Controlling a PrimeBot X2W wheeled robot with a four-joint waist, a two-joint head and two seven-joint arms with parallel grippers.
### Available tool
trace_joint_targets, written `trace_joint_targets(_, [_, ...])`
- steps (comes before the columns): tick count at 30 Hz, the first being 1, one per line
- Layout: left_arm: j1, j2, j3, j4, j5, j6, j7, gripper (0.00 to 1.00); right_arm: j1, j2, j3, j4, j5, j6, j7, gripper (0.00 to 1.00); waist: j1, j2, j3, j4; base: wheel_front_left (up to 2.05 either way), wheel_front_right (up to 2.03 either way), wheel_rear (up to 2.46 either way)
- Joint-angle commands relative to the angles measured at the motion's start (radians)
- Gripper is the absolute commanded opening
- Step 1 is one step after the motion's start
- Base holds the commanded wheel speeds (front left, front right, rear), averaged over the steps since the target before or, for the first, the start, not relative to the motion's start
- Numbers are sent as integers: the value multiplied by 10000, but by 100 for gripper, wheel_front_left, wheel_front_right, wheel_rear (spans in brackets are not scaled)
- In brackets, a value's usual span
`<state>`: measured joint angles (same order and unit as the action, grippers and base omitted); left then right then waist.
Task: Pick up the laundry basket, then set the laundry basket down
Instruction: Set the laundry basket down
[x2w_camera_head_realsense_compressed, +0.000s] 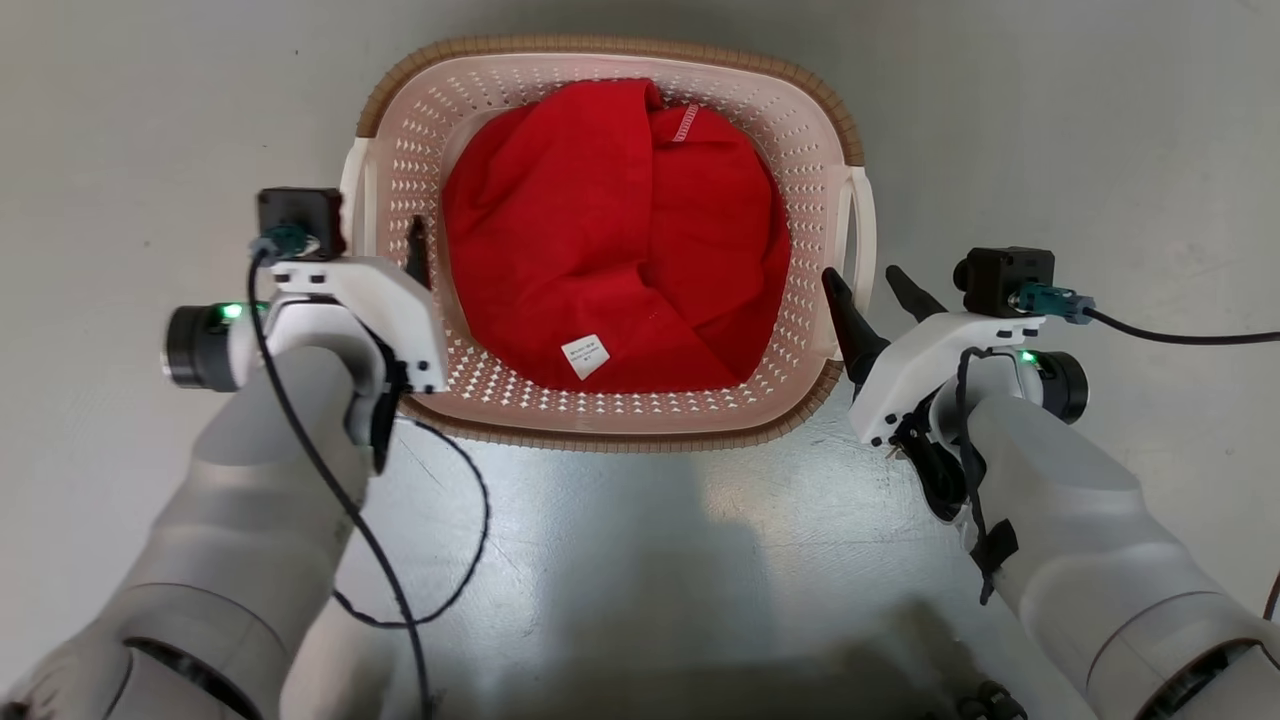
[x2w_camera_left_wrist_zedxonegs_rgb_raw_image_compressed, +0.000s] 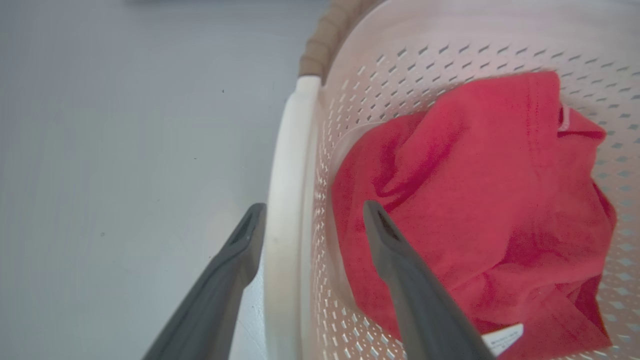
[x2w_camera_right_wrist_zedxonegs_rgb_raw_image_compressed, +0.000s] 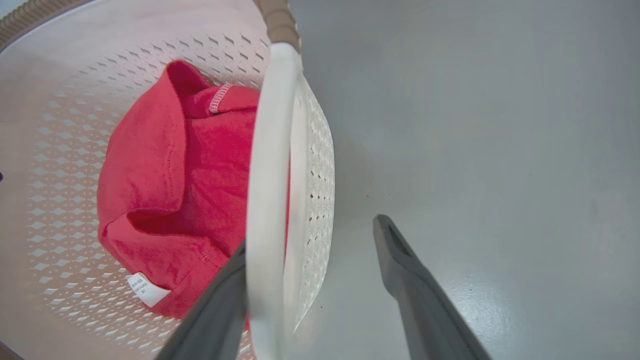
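**A:** Where is the laundry basket (x2w_camera_head_realsense_compressed: 620, 438)?

**B:** In the upper middle of the head view, on the grey floor (x2w_camera_head_realsense_compressed: 640, 580). There is one basket. It is rounded-rectangular and made of cream-pink plastic, its walls are pierced with rows of small holes, and the rim is brown with a woven look.

**A:** What is in it?

**B:** Soft, crumpled red cloth (x2w_camera_head_realsense_compressed: 610, 230) covers most of the bottom. One small white label (x2w_camera_head_realsense_compressed: 585, 357) shows near its lower edge. I cannot tell whether it is one piece or several.

**A:** And the handles?

**B:** There are two smooth white bars, one on each short side: the left handle (x2w_camera_left_wrist_zedxonegs_rgb_raw_image_compressed: 290, 175) and the right handle (x2w_camera_right_wrist_zedxonegs_rgb_raw_image_compressed: 267, 150).

**A:** What about the hands?

**B:** There are two, each with two long dark fingers. The left hand (x2w_camera_left_wrist_zedxonegs_rgb_raw_image_compressed: 312, 210) is spread wide astride the left handle. One finger is outside, close against the bar, and the other is inside above the red cloth. The right hand (x2w_camera_right_wrist_zedxonegs_rgb_raw_image_compressed: 310, 235) is also spread wide. One finger is inside, partly hidden behind the right handle, and the other is outside over the floor, well apart from the bar. Neither hand is clamped on anything.
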<state>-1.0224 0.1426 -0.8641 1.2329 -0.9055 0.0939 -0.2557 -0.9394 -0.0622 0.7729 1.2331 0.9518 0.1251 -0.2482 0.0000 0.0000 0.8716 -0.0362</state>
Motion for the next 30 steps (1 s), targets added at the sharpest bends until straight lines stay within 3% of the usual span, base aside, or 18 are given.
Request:
trace_joint_targets(1, [291,193,220,-116,145,114,-60,100,510,120,108,-95,78,56,-135,100,0,0,-6,-2,0,0,0])
trace_joint_targets(18, [1084,208,1381,-820,613,366,-61,100,682,120,-830,-311,-738,56,-135,100,0,0,-1163,6,0,0,0])
trace_joint_targets(25, [1945,127,2097,-1404,1053,397,-61,100,1188,120,-1921,-591,-1979,56,-135,100,0,0,-2414,23,0,0,0])
trace_joint_targets(30, [2941,91,2927,-2127,1470,350,-61,100,1761,120,-3231,-901,-3495,56,-135,100,0,0,-3477,20,0,0,0])
